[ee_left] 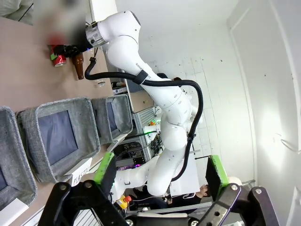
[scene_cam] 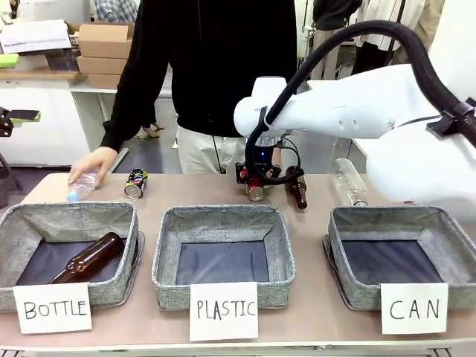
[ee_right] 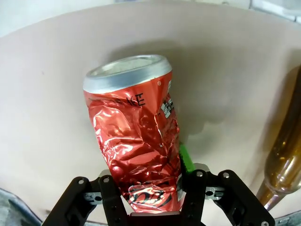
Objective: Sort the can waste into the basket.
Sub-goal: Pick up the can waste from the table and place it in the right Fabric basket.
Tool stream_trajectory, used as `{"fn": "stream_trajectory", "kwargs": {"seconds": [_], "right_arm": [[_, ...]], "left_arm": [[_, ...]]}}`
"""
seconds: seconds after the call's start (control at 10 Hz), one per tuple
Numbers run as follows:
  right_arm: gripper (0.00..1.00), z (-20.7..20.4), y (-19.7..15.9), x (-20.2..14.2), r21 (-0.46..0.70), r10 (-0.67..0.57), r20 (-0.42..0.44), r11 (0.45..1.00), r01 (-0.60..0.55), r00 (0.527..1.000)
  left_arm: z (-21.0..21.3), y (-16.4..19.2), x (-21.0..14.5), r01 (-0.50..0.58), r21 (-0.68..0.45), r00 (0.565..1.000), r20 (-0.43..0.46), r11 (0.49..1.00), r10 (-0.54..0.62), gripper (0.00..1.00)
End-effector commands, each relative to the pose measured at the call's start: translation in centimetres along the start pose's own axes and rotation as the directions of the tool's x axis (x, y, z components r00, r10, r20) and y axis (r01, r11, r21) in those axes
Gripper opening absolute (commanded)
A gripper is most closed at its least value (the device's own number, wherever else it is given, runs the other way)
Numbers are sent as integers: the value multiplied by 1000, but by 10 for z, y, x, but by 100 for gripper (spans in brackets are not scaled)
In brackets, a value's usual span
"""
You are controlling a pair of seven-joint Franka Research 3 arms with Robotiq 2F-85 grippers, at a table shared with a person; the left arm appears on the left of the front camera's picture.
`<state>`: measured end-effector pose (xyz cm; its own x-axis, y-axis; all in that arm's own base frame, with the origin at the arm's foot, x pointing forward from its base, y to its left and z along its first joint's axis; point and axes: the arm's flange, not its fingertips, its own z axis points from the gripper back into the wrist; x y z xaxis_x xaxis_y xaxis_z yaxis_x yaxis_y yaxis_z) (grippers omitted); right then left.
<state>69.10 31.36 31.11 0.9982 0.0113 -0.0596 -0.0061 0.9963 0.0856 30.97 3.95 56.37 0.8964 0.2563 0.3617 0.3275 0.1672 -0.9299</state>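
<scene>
At the far edge of the sorting table (scene_cam: 197, 190), the robot's right gripper (ee_right: 149, 186) is clamped on the crushed red can (ee_right: 134, 136), with a brown glass bottle (scene_cam: 297, 190) lying just beside it. From these angles it is hard to say whether the can has left the tabletop.

The grey basket (scene_cam: 387, 216) behind the "CAN" card (scene_cam: 413, 308), at the robot's right, has a bare dark floor, so neither can is sorted. The black printed can (scene_cam: 135, 184) lies on the far left of the table, well apart from that basket and near the person's hand (scene_cam: 93, 163), which rests on a clear plastic bottle (scene_cam: 80, 186).

The left gripper (ee_left: 160, 176) hangs off to the side with its green-padded jaws wide apart and nothing between them.

By the look of things, the job is at its opening stage. The red can has been grasped but has yet to be carried to the basket and released, and the black can is untouched.
</scene>
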Motion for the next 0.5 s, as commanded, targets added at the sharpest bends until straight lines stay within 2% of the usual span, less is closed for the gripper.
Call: {"fn": "stream_trajectory", "kwargs": {"seconds": [0.0, 0.2, 0.4], "right_arm": [[27, 64, -19, -30, 149, 127, 56, 980, -134, 990], [27, 143, -66, -97, 193, 237, 82, 949, -249, 968], [27, 179, -123, -171, 221, 341, 59, 912, -346, 938]], "left_arm": [[-1, -2, 1, 21, -25, 1000, 7, 999, -21, 100], [-1, -2, 1, 21, -25, 1000, 7, 999, -21, 100], [-1, -2, 1, 21, -25, 1000, 7, 999, -21, 100]]}}
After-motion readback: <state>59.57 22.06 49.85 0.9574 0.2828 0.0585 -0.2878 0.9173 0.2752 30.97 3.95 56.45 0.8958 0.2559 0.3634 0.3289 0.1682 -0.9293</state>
